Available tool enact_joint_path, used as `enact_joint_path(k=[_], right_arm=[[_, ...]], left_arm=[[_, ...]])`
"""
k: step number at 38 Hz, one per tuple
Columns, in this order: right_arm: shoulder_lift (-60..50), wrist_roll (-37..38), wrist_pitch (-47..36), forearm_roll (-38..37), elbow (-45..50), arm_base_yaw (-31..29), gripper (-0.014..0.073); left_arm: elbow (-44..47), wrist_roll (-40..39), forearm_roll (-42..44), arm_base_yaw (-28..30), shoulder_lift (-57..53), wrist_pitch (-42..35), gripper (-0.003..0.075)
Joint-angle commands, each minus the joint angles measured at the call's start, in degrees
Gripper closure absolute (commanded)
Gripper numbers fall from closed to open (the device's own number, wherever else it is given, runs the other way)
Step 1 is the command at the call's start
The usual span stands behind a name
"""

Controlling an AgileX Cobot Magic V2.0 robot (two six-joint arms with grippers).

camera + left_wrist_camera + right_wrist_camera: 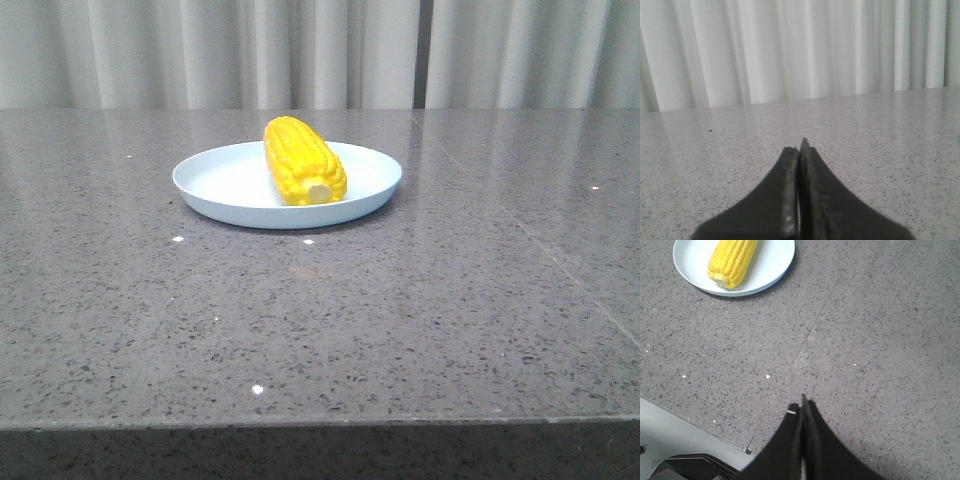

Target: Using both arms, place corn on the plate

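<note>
The yellow corn (303, 160) lies on the pale blue-white plate (215, 185) at the middle of the grey table, its pale stub end toward the front. In the right wrist view the corn (733, 261) rests on the plate (775, 260), far from my right gripper (803, 402), which is shut and empty over bare tabletop. My left gripper (800, 147) is shut too, holding nothing, facing the curtain across empty table. Neither gripper shows in the front view.
A speckled grey stone table (400, 320) with a thin seam (810, 335) runs to its front edge (320, 422). White curtains (300, 50) hang behind. A black device (685, 467) sits below the table edge in the right wrist view.
</note>
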Motion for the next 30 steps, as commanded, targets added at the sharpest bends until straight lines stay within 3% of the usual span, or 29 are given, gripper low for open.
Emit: enact_joint_path(k=[1,14,25,30], right_arm=[[0.04,-0.09,-3.41,-1.11,-1.32,-0.01,0.0661],[-5.0,-0.09,-6.24,-4.77,3.01,-0.34,0.0661],[-14.13,-0.09,-24.91,-4.77,15.23,-5.2,0.0661],[-20.03,-0.09,-29.63,-4.77,22.41,-9.56,0.0661]], left_arm=[[0.28,-0.62,-0.48,0.04,-1.36,-4.92,0.0741],[0.28,-0.62,-0.48,0.04,-1.36,-4.92,0.0741],[0.28,-0.62,-0.48,0.04,-1.36,-4.92,0.0741],[0.28,-0.62,-0.48,0.04,-1.36,-4.92,0.0741]])
